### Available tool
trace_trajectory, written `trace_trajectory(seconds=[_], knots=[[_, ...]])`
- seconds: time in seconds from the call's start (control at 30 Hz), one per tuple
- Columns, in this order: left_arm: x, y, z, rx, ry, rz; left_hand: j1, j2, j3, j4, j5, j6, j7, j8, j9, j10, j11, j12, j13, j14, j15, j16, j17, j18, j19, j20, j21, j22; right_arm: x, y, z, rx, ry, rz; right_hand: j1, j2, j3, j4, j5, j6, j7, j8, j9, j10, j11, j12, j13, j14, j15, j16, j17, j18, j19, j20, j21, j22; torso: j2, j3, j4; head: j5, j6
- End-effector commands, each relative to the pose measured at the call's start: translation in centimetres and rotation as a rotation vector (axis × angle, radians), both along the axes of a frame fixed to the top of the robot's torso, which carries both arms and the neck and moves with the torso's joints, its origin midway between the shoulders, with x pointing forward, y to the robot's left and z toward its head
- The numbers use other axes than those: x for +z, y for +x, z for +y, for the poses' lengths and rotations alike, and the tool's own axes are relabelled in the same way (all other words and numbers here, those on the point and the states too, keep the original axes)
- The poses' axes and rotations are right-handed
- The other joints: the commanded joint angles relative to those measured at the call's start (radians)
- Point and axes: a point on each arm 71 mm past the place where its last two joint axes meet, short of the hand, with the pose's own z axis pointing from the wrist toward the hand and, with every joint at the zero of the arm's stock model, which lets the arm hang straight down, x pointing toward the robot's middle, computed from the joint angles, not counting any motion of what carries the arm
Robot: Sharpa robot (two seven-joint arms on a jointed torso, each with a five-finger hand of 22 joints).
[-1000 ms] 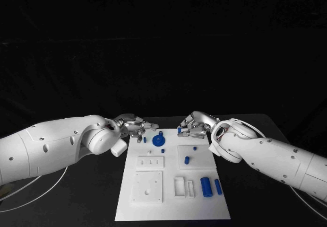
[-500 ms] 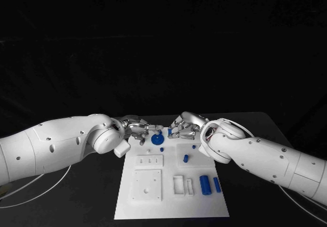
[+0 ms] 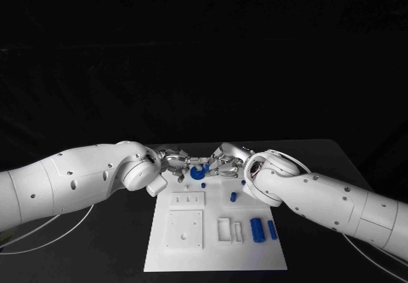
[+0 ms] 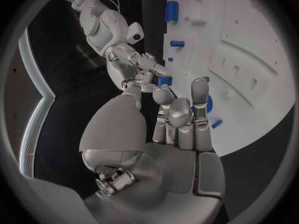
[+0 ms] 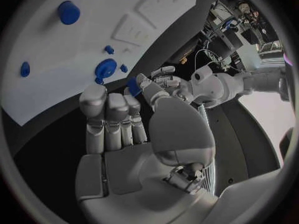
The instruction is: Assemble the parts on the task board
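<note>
The white task board [image 3: 213, 247] lies in the middle of the black table. Over its far end my two hands meet fingertip to fingertip. My right hand [image 3: 224, 161] pinches a small blue part [image 4: 163, 80] at its thumb tip, the same small blue part [image 5: 132, 84] showing close to my left hand's fingers. My left hand [image 3: 175, 162] has its fingers curled in and nearly closed, with nothing in them. A blue disc with a knob [image 3: 198, 173] sits on the board just below both hands.
Nearer me on the board lie a thick blue cylinder [image 3: 257, 230], a thin blue pin [image 3: 272, 230] and a blue peg [image 3: 234, 196]. White slotted blocks [image 3: 186, 202] and a square plate [image 3: 184, 232] occupy the board's left half. Cables trail beside both arms.
Both hands have moved inward over the board's far end until their fingers nearly touch. The right hand carried its small blue part leftward, above the blue disc.
</note>
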Motion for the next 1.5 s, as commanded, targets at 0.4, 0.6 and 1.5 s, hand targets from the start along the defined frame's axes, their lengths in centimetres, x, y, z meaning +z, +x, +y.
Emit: trace_trajectory(seconds=[0.4,0.6,1.5], knots=[[-0.4,0.1,-0.5,-0.004,0.098,-0.028,0.001,0.007,0.005,-0.001,-0.003,-0.005,-0.001,-0.004,0.001,-0.012,0.000,-0.016,-0.012,-0.009,0.002,-0.011,-0.011,0.008,0.005,0.001,-0.017,0.014,-0.2,-0.2,0.7,0.011,-0.021,0.008,-0.011,-0.004,0.005,0.000,0.015,-0.001,0.002,0.004,0.001,-0.002,-0.005,0.001,0.000,0.001,0.000,-0.005,-0.002,0.003,0.062,0.000,-0.006,0.078,0.001,0.0001,-0.0006,-0.001,-0.003],[-0.5,0.1,-0.6,-0.003,0.104,-0.022,0.003,0.018,0.006,-0.011,0.007,-0.004,-0.001,-0.004,0.002,-0.011,-0.001,-0.016,-0.013,-0.008,0.002,-0.011,-0.012,0.008,0.008,0.001,-0.023,0.020,-0.4,-0.4,1.2,0.023,-0.020,0.015,-0.011,-0.003,0.005,0.001,0.017,0.000,0.002,0.004,0.001,-0.002,-0.005,0.001,0.000,0.001,-0.001,-0.005,-0.002,0.003,0.062,0.000,-0.004,0.077,0.001,0.0009,0.0001,-0.001,-0.011],[-0.8,0.2,-0.9,-0.024,0.121,-0.002,-0.009,0.081,-0.010,-0.123,0.003,0.002,-0.001,-0.004,0.000,-0.012,0.000,-0.012,-0.014,-0.008,0.002,-0.009,-0.011,0.005,0.020,0.001,-0.064,0.080,-0.7,-0.6,1.8,0.035,-0.017,0.026,-0.014,-0.003,0.001,0.002,0.030,-0.002,0.002,0.004,0.001,-0.002,-0.005,0.000,-0.001,0.001,-0.001,-0.006,-0.003,0.005,0.062,0.001,-0.007,0.073,0.001,0.0002,-0.0008,0.001,-0.019]])
